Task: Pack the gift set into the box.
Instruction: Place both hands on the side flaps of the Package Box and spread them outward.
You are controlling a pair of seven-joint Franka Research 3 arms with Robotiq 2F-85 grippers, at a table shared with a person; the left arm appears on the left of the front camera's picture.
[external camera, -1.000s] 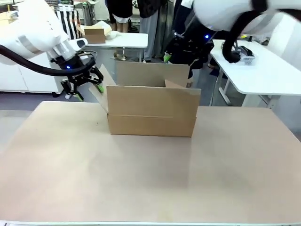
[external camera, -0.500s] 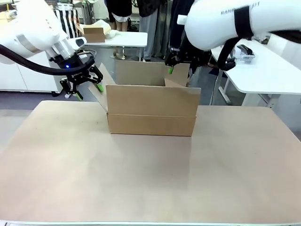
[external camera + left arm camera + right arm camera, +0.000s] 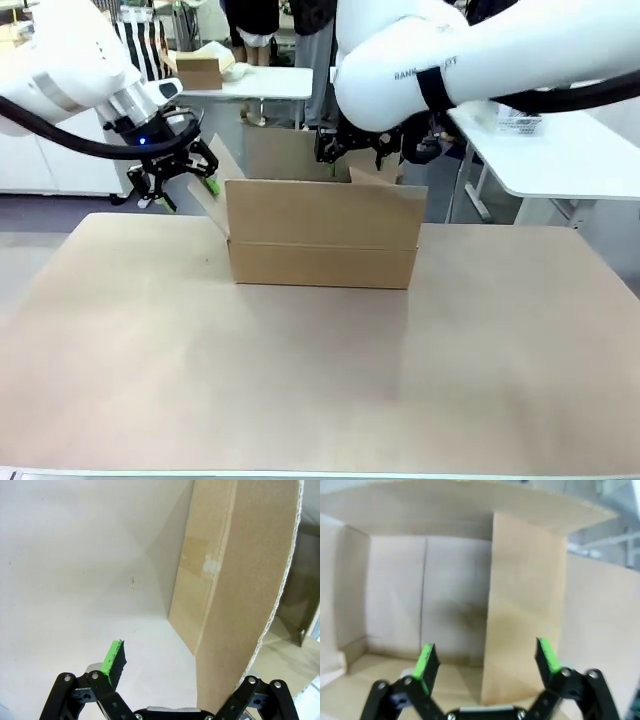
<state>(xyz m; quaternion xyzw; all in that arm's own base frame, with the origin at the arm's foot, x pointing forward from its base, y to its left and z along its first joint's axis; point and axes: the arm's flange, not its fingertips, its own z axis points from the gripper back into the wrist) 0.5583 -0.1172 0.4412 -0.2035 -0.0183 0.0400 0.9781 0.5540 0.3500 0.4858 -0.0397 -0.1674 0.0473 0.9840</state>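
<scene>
There's the box, at the table's far edge. The left gripper has its fingers spread astride the side flap, seemingly not pinching. The right gripper, spread and empty, hangs over the opening. Best to hold that flap outward, keeping the 2 grippers apart.

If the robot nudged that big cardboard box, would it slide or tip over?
Probably slide: the box sits low and wide on the smooth table. It looks empty inside, so likely light. Its thin flap would likely bend.

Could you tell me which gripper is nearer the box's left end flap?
Left: the left gripper sits open around the flap; the right gripper hangs open above the box, toward its far side.
</scene>
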